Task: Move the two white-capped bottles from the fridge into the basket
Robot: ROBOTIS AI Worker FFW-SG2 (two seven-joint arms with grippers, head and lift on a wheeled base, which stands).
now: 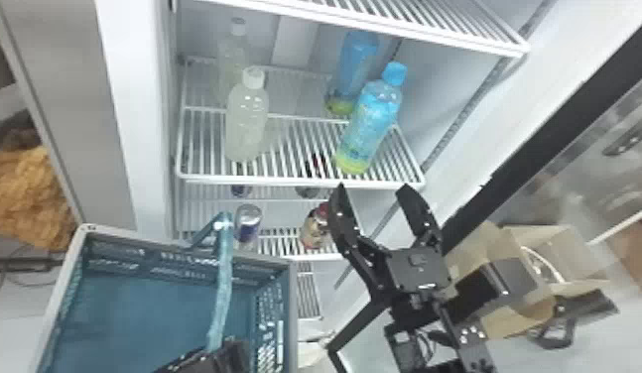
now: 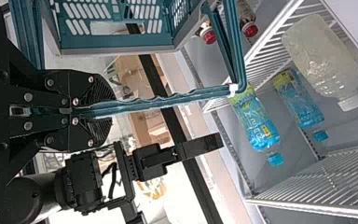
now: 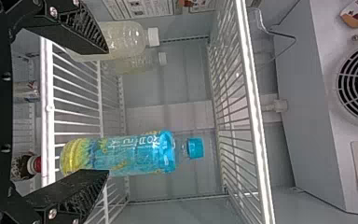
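My right gripper (image 1: pixel 371 191) is open in front of the fridge shelf, below the front blue-capped bottle; in the right wrist view the open gripper (image 3: pixel 108 112) has nothing between its tips. The front white-capped bottle (image 1: pixel 247 119) stands on the shelf's left side, with another white-capped bottle (image 1: pixel 232 54) behind it. At the bottom edge, my left gripper (image 1: pixel 220 358) is at the basket's handle; in the left wrist view the gripper (image 2: pixel 93 111) is shut on that handle. The teal basket (image 1: pixel 185 312) is tilted before the fridge at lower left.
Two blue-capped bottles, a front one (image 1: pixel 369 126) and a rear one (image 1: pixel 355 64), stand on the shelf's right side. Cans and a red-capped bottle are on the shelf below. A wire shelf (image 1: pixel 433 37) hangs above. Cardboard boxes (image 1: pixel 577 248) lie at the right.
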